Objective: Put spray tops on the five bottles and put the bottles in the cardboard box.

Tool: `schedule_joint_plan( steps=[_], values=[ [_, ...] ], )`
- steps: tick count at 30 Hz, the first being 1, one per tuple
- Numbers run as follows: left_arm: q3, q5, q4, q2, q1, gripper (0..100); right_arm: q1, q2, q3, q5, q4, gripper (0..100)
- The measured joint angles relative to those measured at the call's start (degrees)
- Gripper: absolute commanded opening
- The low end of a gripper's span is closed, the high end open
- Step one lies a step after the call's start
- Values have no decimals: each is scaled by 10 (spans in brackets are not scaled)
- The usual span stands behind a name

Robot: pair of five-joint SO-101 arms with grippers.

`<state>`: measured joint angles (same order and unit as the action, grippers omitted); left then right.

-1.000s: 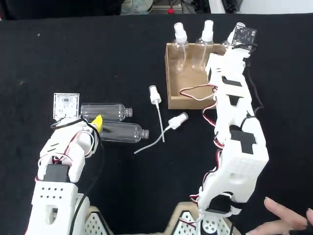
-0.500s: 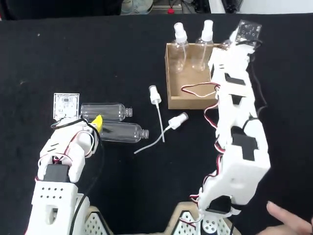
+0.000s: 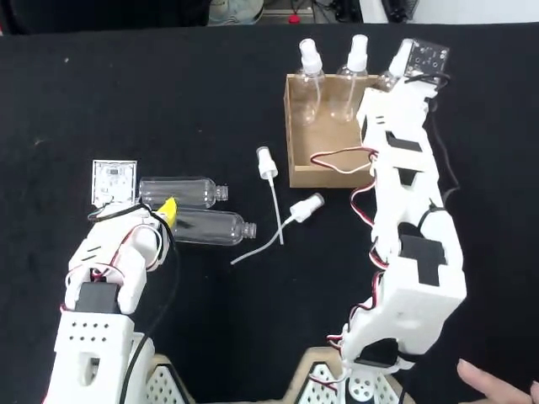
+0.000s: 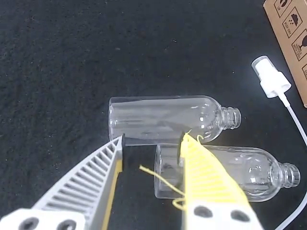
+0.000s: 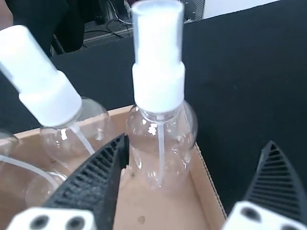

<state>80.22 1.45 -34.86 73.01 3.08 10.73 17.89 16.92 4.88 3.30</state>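
**While three bottles stood boxed, two lay waiting for tops**

Since three clear plastic bottles with white spray tops (image 3: pixel 310 80) stood in the brown cardboard box (image 3: pixel 324 178) at the upper right of the high view, the job looked just past halfway. At the lower left, the left gripper (image 4: pixel 152 140) hung half open and held nothing, its tips over the base ends of two uncapped clear bottles (image 3: pixel 181 192) lying side by side. Two loose white spray tops with long dip tubes (image 3: pixel 267 162) lay at centre. Over the box, the right gripper (image 5: pixel 196 143) gaped wide, one capped bottle (image 5: pixel 160 134) standing ungripped between its jaws. Next, I judged, a lying bottle needed lifting and steadying upright for a top.
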Motion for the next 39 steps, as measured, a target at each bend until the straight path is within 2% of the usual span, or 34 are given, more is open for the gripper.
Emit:
schedule_joint_plan(
  steps=[13, 24, 33, 39],
  values=[
    [0, 0, 0, 0, 0, 188, 0, 0, 5, 0, 0, 379],
    [0, 0, 0, 0, 0, 188, 0, -67, 16, 0, 73, 379],
    [0, 0, 0, 0, 0, 188, 0, -137, 97, 0, 82, 378],
    [0, 0, 0, 0, 0, 188, 0, -259, 214, 0, 97, 378]
  ],
)
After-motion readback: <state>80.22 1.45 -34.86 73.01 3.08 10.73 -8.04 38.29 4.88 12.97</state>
